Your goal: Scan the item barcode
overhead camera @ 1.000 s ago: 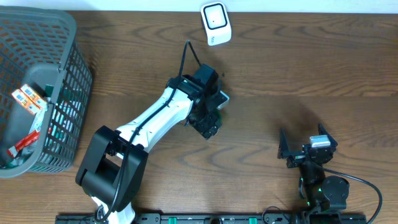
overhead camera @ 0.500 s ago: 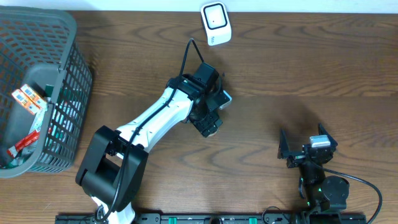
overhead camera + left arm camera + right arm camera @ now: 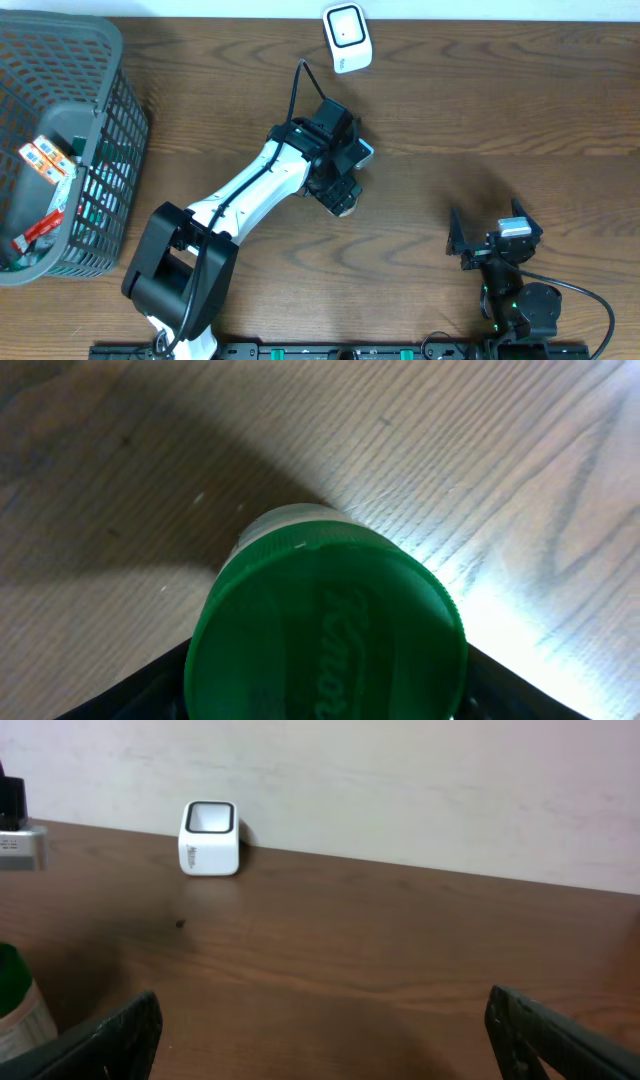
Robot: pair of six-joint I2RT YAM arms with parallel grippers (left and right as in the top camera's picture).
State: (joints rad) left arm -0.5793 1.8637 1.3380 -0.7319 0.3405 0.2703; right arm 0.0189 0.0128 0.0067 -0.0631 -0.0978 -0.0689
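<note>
The brown wooden bench [image 3: 500, 100] fills the overhead view from edge to edge. At its far left stands a grey mesh basket [image 3: 110, 60] that reaches from the far edge well towards the near one. It holds several packets, among them a pair of orange and white boxes [image 3: 48, 160] and a red and white packet [image 3: 40, 228] nearer the front.

The left arm [image 3: 250, 190], white with black joints, rises from its base at the near left and stretches diagonally to the middle of the bench. Its left gripper [image 3: 342, 195] hangs over the task's item, a pale bottle with a green screw cap [image 3: 325, 630]. This bottle sits at mid-bench, right of the basket and nearer than the scanner. In the left wrist view the cap faces the camera and fills the space between the two dark jaws. They stand wide on either side of it and meet its edges, but I cannot tell whether they press on it. The pale body shows just behind the cap, with bright light on the wood to its right.

The right gripper [image 3: 488, 232] sits at the near right, well apart from the bottle. Its jaws are spread fully with nothing between them.

The small white scanner [image 3: 346, 36], with a dark-rimmed window, stands at the far edge near the middle, against the wall.
</note>
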